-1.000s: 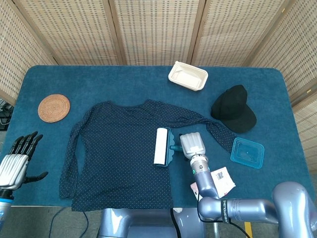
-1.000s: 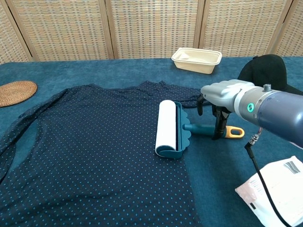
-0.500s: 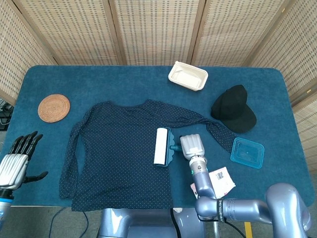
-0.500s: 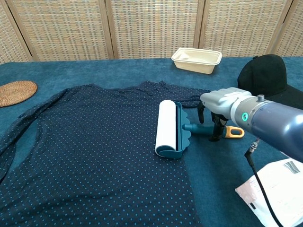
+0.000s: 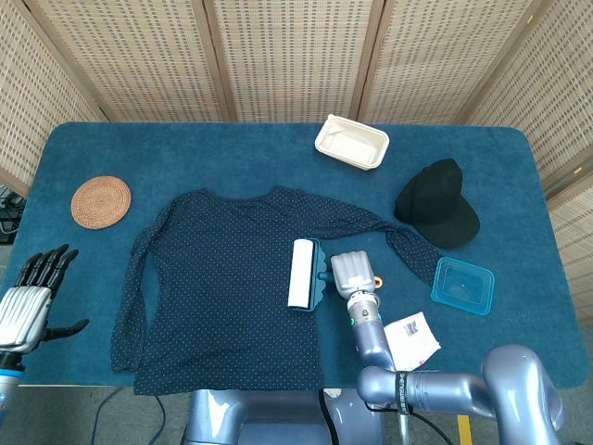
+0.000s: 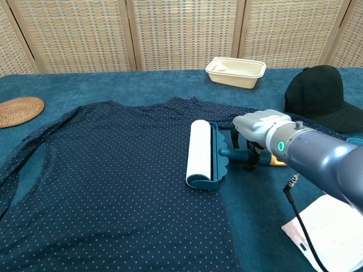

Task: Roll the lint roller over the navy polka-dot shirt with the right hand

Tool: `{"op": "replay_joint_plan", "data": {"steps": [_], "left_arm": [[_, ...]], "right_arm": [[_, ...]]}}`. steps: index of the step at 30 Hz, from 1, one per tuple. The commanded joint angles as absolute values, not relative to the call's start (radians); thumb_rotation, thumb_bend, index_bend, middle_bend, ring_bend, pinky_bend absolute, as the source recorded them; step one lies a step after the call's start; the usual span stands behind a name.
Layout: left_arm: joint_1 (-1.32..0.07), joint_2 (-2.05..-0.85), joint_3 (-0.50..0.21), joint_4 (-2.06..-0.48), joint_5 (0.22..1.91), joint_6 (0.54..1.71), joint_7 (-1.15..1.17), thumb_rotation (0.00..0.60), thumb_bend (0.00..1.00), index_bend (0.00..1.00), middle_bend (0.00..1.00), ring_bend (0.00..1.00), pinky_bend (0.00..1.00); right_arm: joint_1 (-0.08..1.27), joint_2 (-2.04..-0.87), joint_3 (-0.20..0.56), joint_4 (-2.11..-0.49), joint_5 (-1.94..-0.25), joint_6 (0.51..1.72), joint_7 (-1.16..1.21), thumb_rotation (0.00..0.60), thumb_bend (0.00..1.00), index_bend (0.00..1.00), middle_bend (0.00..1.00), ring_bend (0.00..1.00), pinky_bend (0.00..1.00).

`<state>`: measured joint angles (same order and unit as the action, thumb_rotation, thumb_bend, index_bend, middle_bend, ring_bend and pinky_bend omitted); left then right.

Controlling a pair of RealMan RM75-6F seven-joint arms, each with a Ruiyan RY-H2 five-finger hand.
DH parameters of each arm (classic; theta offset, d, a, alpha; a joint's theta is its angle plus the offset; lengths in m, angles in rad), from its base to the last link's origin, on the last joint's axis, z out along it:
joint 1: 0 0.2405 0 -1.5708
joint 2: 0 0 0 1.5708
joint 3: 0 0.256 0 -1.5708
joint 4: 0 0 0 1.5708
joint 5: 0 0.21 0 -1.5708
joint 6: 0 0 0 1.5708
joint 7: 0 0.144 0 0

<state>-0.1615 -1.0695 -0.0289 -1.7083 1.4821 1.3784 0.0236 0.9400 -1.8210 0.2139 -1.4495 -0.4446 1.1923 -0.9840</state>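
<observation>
**Lint roller, teal, on right side of polka-dot shirt: risks and setting**

Lint roller, teal plastic frame with white sticky drum and orange-tipped handle (image 6: 201,156): lies on the right side of the navy polka-dot long-sleeved shirt (image 5: 222,287), drum on the cloth, handle pointing toward 3 o'clock off the shirt's edge.

Right hand, silver with dark fingers (image 6: 256,131): set down over the handle, fingers curled around or beside it; whether the grip is closed cannot be told from either view.

Left hand, silver with black fingers (image 5: 32,301): fingers spread, holding nothing, at 8 o'clock above the desk's left edge.

Risks, judged:
- A loose or partial hold would let the handle twist, so the drum skids rather than rolls.
- The sticky drum may lift or bunch the thin, unpinned fabric as it travels toward 9 o'clock.
- The nearby shirt sleeve lying toward 2 o'clock could be caught by the wrist.
- White paper packet (image 5: 410,338) at 5 o'clock sits near the forearm and may be brushed.

Surface: desk covered in deep-blue napped cloth (image 5: 185,158), likely grippy under the shirt.

Also present: round woven coaster (image 5: 100,200) at 10 o'clock; cream tray (image 5: 351,142) at 12; black cap (image 5: 437,202) at 2; teal lid (image 5: 462,285) at 4.

Room: wicker-panel screens (image 5: 287,56) behind.
</observation>
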Motion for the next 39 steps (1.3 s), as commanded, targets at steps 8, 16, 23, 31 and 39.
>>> {"op": "replay_joint_plan", "data": {"steps": [8, 16, 23, 31, 39], "left_arm": [[-0.164, -1.070, -0.030, -1.709, 1.473, 1.372, 0.024, 0.600, 0.00, 0.00, 0.00, 0.00, 0.00], [-0.165, -1.066, -0.029, -1.710, 1.474, 1.370, 0.013, 0.600, 0.00, 0.00, 0.00, 0.00, 0.00], [-0.165, -1.055, -0.029, -1.713, 1.477, 1.372, -0.011, 0.600, 0.00, 0.00, 0.00, 0.00, 0.00], [-0.170, -1.048, -0.030, -1.712, 1.477, 1.362, -0.034, 0.600, 0.00, 0.00, 0.00, 0.00, 0.00], [-0.185, -1.039, -0.040, -1.694, 1.448, 1.328, -0.077, 0.600, 0.00, 0.00, 0.00, 0.00, 0.00]], "right_arm": [[0.938, -1.848, 0.219, -1.408, -0.457, 1.175, -0.977, 0.600, 0.66, 0.63, 1.00, 1.00, 1.00], [0.932, -1.822, 0.225, -1.454, -0.506, 1.194, -0.973, 0.600, 0.90, 0.71, 1.00, 1.00, 1.00], [0.981, -1.765, 0.265, -1.558, -0.512, 1.243, -1.076, 0.600, 0.90, 0.72, 1.00, 1.00, 1.00], [1.102, -1.771, 0.317, -1.602, -0.387, 1.271, -1.294, 0.600, 0.90, 0.72, 1.00, 1.00, 1.00], [1.264, -1.894, 0.367, -1.493, -0.253, 1.267, -1.462, 0.600, 0.90, 0.73, 1.00, 1.00, 1.00]]}}
